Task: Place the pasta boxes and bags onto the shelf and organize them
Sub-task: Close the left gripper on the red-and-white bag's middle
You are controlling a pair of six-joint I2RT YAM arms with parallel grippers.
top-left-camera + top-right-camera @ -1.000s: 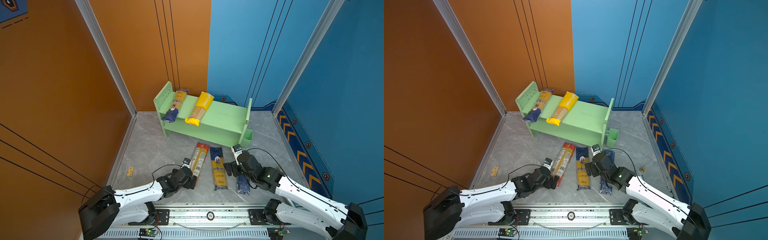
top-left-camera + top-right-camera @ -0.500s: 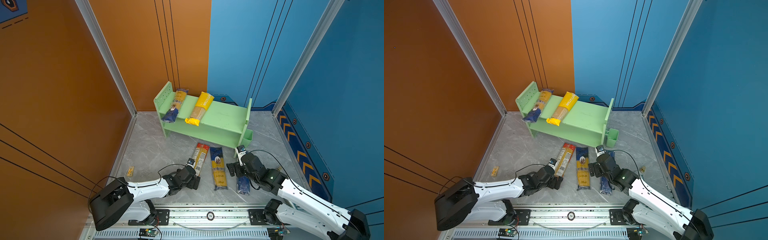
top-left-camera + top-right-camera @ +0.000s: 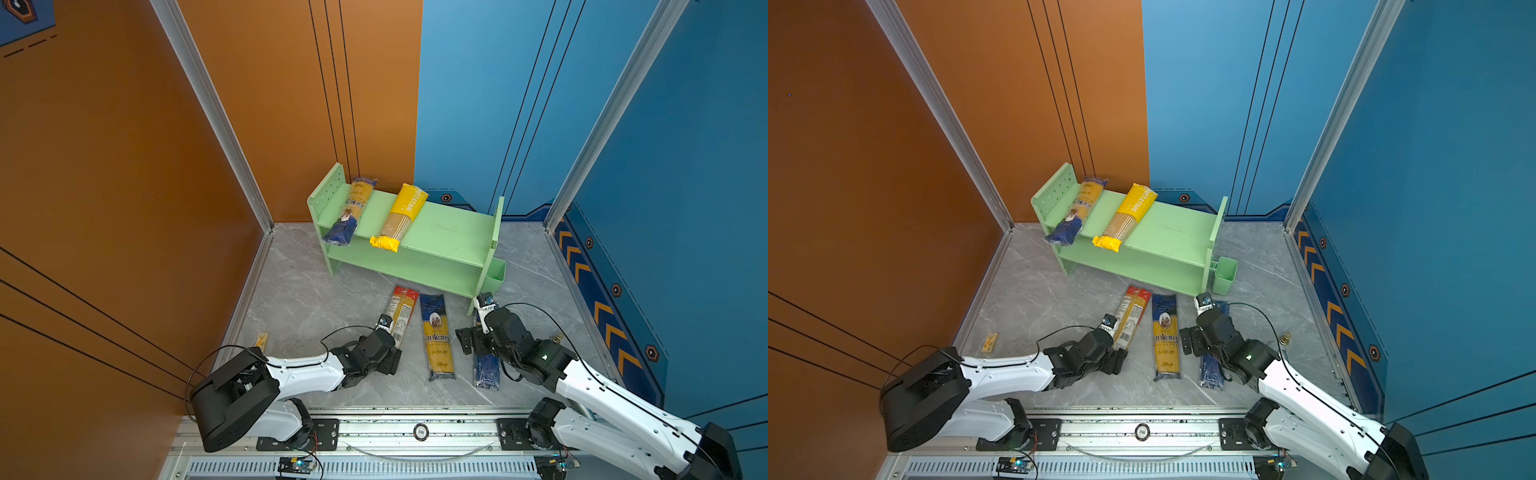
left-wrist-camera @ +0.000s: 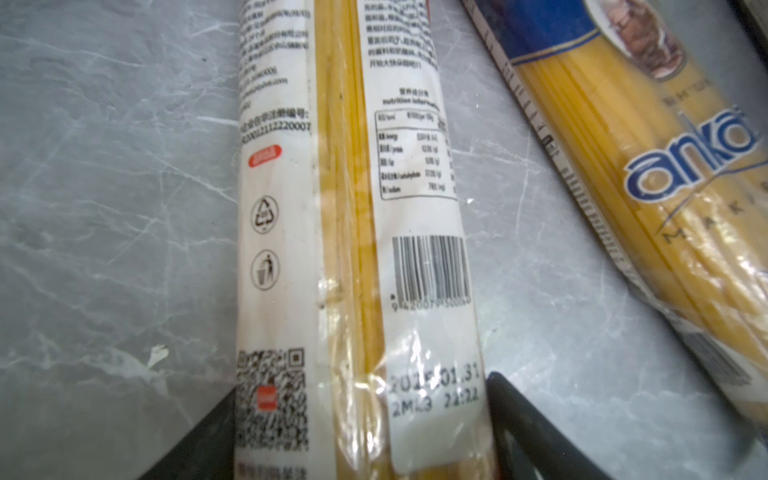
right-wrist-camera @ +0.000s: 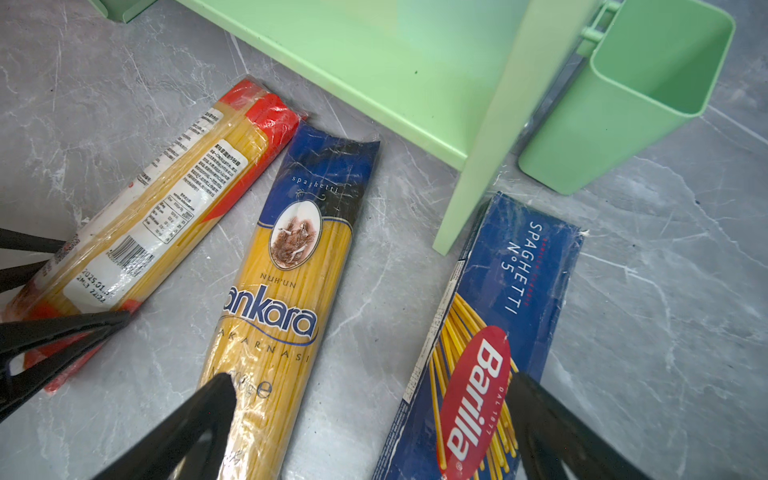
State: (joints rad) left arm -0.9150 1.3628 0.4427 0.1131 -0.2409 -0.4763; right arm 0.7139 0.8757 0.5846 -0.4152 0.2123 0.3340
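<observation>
Lower than before sits the left arm (image 3: 307,370). On the table (image 3: 299,299) before the shelf (image 3: 440,232) lies the red-ended clear bag (image 3: 401,309); left pincer (image 4: 359,388) straddles its end farthest from the shelf, whether firmly clamped cannot be told; right pincer (image 5: 372,377) spread.

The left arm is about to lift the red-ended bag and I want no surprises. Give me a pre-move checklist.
1. Left gripper straddles the red-ended bag at its near end: ok.
2. Fingers clamped firmly on it: cannot tell.
3. Bare room on the top tier of the shelf: ok.
4. Right gripper open, holding nothing, off that bag: ok.
5. Ankara bag apart from the red-ended bag: cannot tell at the far ends.
</observation>
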